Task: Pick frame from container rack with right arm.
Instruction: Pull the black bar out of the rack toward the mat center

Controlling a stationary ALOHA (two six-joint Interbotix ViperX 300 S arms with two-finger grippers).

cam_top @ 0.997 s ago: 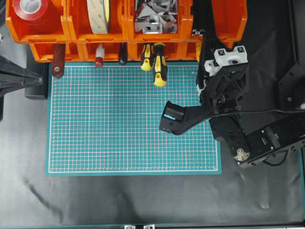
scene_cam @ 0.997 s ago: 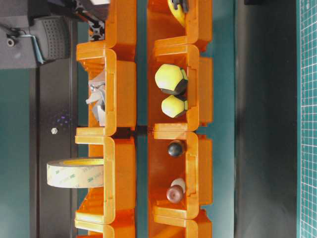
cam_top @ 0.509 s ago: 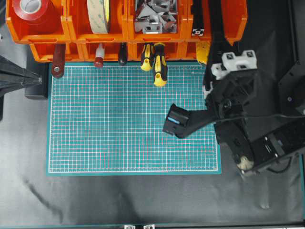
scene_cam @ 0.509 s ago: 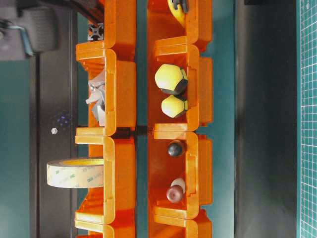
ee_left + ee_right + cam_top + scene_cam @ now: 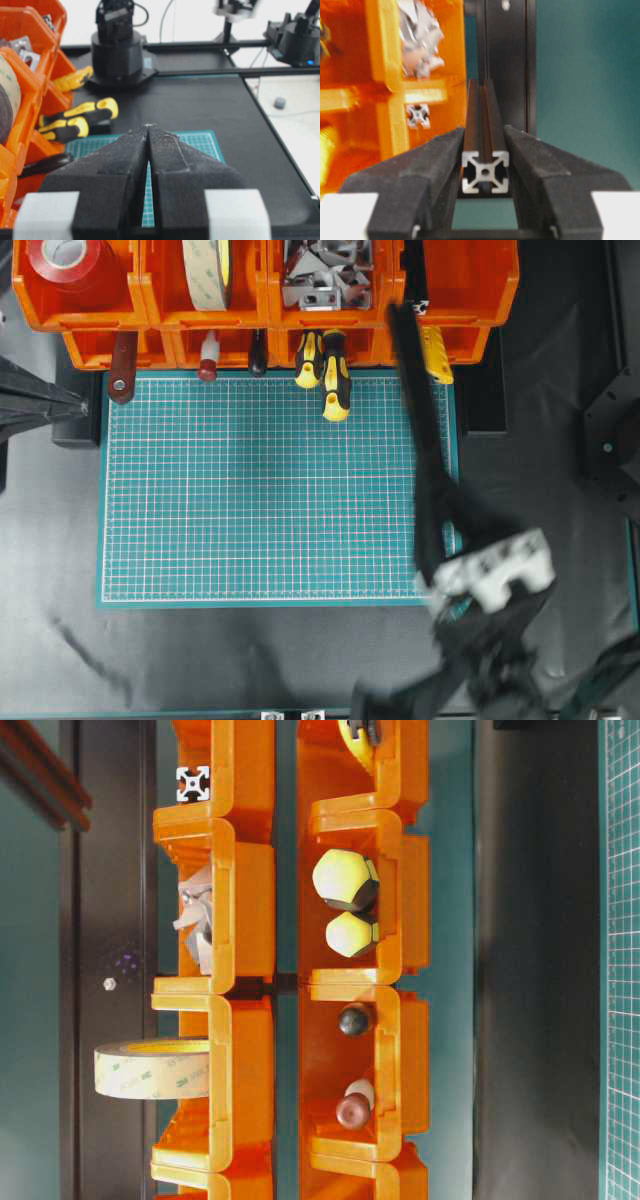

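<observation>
Green cutting mat (image 5: 260, 490) below orange container rack (image 5: 450, 285), right gripper (image 5: 485, 165) clamped on black frame (image 5: 485, 172), left gripper (image 5: 148, 132) closed on nothing

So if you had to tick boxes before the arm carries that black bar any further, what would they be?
1. Frame clamped between the right gripper pads: ok.
2. Frame lifted out of the container rack: ok; it hangs over the green mat.
3. Bar's far end clear of the screwdrivers: ok.
4. Second bar left in its bin: ok.
5. Left gripper shut and out of the way: ok.
</observation>
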